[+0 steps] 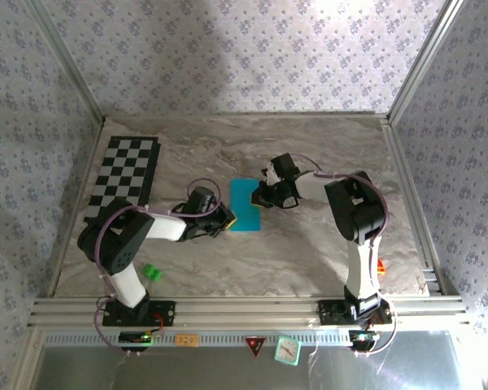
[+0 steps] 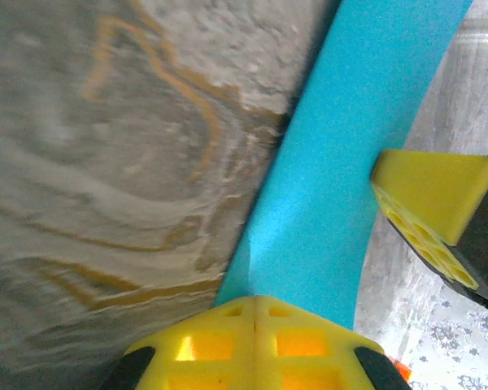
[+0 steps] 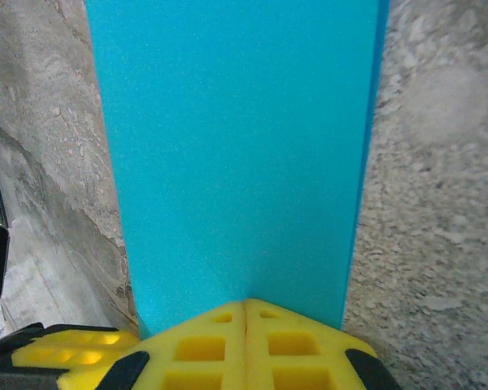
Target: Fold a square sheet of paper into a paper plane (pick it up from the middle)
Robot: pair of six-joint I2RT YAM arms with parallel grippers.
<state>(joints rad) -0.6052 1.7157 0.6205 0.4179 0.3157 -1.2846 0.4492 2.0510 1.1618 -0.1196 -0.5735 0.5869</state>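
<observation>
My left end effector (image 1: 226, 218) is pinched fully shut on the near left corner of the blue paper (image 1: 245, 205). My right end effector (image 1: 260, 195) is pinched shut on the paper's right edge, toward the far end. I have the paper from two opposite sides, with my arms reaching in toward each other over the middle of the marble counter (image 1: 325, 154).

From above, the paper reads as an upright rectangle, longer from near to far than from left to right, lying between my two wrists. I cannot tell from there whether it rests flat on the counter or is raised a little.

In my left wrist view the yellow fingers (image 2: 220, 345) meet with no gap, and the paper (image 2: 342, 187) runs out from between them as a smooth blue band toward the upper right. A yellow fingertip of my other arm (image 2: 435, 199) touches that band on its right side.

In my right wrist view the fingers (image 3: 203, 349) are likewise closed tight, and the paper (image 3: 236, 146) stretches straight away from them, plain and unmarked, with a thin darker line along its right edge.

A black-and-white checkered mat (image 1: 124, 179) lies at the far left of the counter, well apart from the paper. A small green block (image 1: 152, 272) sits near the left arm's base.
</observation>
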